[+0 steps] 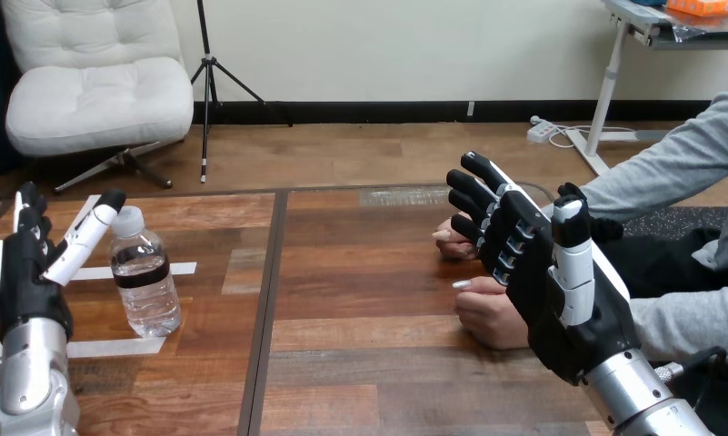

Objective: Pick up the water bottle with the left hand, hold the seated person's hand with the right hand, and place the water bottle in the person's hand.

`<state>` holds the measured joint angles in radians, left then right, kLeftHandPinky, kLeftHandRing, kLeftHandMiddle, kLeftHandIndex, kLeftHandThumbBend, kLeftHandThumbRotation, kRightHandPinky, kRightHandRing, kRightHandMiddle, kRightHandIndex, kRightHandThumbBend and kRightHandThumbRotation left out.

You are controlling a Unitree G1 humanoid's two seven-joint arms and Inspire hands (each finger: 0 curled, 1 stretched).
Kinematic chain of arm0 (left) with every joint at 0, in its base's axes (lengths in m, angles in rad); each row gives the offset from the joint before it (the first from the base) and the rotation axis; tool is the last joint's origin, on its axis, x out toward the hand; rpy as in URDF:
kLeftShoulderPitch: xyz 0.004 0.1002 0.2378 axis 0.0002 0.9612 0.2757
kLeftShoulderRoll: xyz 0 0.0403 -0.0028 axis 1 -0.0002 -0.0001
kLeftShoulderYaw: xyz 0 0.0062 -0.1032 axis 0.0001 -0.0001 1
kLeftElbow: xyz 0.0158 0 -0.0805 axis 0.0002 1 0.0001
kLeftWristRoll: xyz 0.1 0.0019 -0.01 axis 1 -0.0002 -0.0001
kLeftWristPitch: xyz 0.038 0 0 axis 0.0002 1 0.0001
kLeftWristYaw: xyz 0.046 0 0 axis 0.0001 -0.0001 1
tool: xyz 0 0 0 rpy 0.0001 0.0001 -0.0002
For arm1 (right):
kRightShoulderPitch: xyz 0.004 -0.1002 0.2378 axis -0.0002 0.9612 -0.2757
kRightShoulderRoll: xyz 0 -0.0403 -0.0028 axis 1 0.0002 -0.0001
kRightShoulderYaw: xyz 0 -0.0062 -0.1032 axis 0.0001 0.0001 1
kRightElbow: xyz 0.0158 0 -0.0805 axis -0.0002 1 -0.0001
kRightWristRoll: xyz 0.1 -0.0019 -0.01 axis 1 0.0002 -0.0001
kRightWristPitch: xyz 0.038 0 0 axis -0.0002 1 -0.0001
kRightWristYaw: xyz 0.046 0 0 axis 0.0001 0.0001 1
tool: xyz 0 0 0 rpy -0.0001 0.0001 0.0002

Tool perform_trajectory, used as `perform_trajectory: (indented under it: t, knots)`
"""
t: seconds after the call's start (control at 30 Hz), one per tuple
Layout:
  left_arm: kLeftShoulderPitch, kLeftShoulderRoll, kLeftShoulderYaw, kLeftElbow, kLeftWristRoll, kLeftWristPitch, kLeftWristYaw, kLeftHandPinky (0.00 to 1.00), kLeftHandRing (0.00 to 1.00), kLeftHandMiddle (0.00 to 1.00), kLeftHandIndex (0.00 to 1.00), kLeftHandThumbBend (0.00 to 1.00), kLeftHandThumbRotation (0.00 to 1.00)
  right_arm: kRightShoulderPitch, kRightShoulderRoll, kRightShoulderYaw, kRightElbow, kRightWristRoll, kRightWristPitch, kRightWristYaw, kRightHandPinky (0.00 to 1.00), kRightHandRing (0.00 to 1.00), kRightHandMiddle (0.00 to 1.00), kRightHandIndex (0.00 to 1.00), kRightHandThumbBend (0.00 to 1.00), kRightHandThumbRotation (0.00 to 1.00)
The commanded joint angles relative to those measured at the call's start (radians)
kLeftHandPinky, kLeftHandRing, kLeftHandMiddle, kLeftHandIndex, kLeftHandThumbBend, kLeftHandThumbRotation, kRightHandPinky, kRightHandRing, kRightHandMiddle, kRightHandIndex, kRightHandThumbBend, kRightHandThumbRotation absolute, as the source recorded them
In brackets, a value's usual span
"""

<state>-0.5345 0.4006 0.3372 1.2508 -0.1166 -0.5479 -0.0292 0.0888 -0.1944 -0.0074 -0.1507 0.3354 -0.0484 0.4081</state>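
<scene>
**A:** The broad brown plank-wood table (369, 363) runs right across the scene.

**B:** And the robot's right hand?

**A:** The black-and-white right hand (560, 304) is well to the right of the clear plastic water bottle with the white cap (144, 277). It's lifted above the table on its silver forearm, with the fingers straight and fanned apart and the thumb pointing up. It isn't gripping anything.

**B:** Left hand?

**A:** The matching left hand (28, 282) is just left of the bottle, palm turned toward it. The fingers stand upright and the thumb stretches out toward the cap. It's spread wide and hasn't closed round the bottle. The thumb tip is right beside the cap, but I can't tell if they touch.

**B:** The person?

**A:** Two of the person's hands are far right of the bottle, on the table. The nearer one (487, 313) is loosely curled and the farther one (453, 238) sits just behind it. The robot's right fingers cross in front of both, and I can't tell if there's contact. There's certainly no clasp.

**B:** And the bottle itself?

**A:** It's upright on the table, cap on, with a dark band round its middle.

**B:** Anything smaller?

**A:** White tape strips (183, 269) lie flat on the table, poking out from behind the bottle and under its base.
</scene>
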Motion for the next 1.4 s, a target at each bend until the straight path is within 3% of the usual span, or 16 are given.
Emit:
perform_trajectory:
  t: [0.0, 0.33, 0.7, 1.37]
  knots:
    - [-0.019, 0.001, 0.001, -0.01, -0.001, -0.02, 0.001, 1.0, 1.0, 1.0, 1.0, 1.0, 0.44, -0.045, -0.002, -0.008, -0.039, -0.006, -0.007, 0.0, 1.0, 0.98, 0.95, 0.96, 1.0, 1.0]
    - [-0.016, 0.017, -0.044, -0.014, 0.059, 0.01, 0.047, 1.0, 1.0, 1.0, 1.0, 1.0, 0.37, -0.045, -0.003, -0.007, -0.042, -0.007, 0.0, 0.0, 1.0, 0.98, 0.95, 0.96, 1.0, 1.0]
    - [-0.02, 0.028, -0.061, -0.017, 0.082, 0.049, 0.024, 1.0, 1.0, 1.0, 1.0, 1.0, 0.2, -0.046, -0.002, -0.007, -0.043, -0.008, 0.002, -0.002, 1.0, 0.98, 0.95, 0.96, 1.0, 1.0]
    - [-0.032, 0.036, -0.098, -0.021, 0.129, 0.113, 0.081, 0.99, 1.0, 1.0, 1.0, 1.0, 0.05, -0.04, -0.002, -0.009, -0.047, -0.002, -0.001, 0.004, 1.0, 0.98, 0.95, 0.96, 0.99, 1.0]
